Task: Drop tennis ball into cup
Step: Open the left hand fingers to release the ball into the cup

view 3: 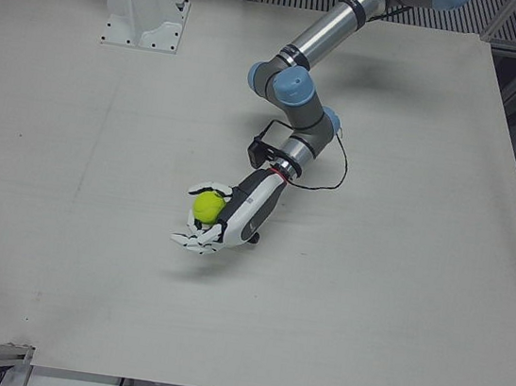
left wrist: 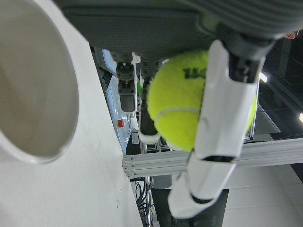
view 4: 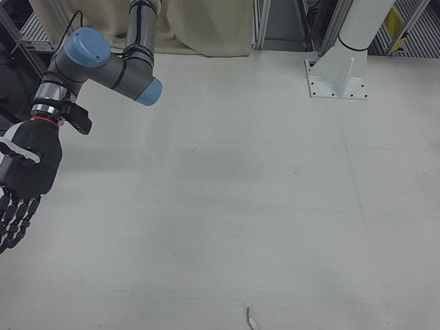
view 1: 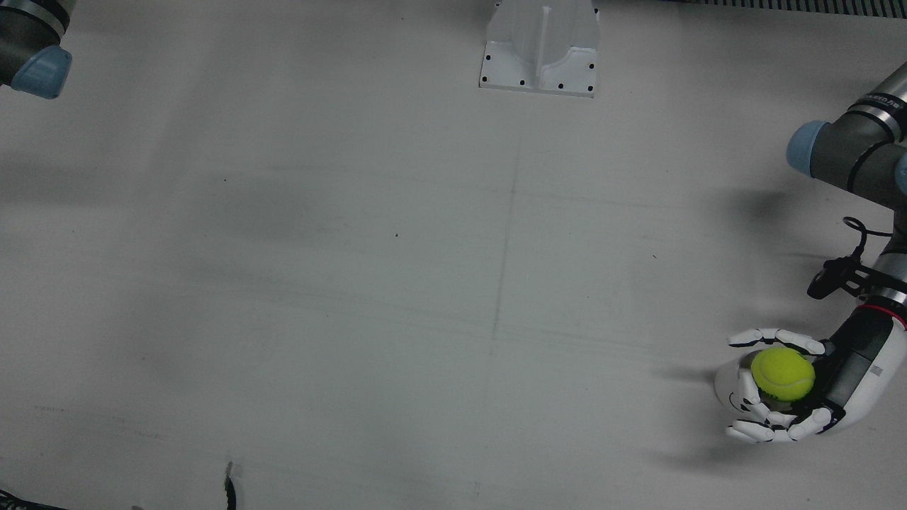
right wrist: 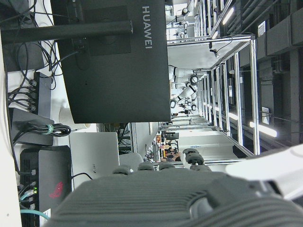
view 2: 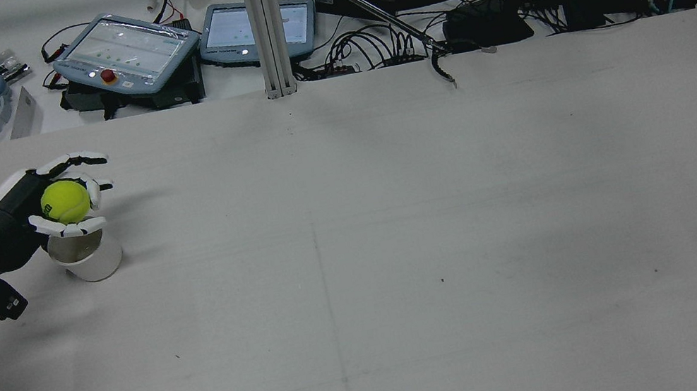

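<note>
The left hand holds the tennis ball with its fingers curled around it, just above the white cup, which stands on the table at the far left of the rear view. The ball is not yet in the cup. I judge only the release remains. The right hand hangs off to the side, fingers straight and holding nothing.

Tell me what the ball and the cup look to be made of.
The tennis ball looks felt-covered: matte, fuzzy yellow-green nap with a pale curved seam and dark printed lettering. The cup below the left hand looks like white paper or thin plastic: a smooth, matte wall and thin rim; the pictures cannot settle which.
</note>
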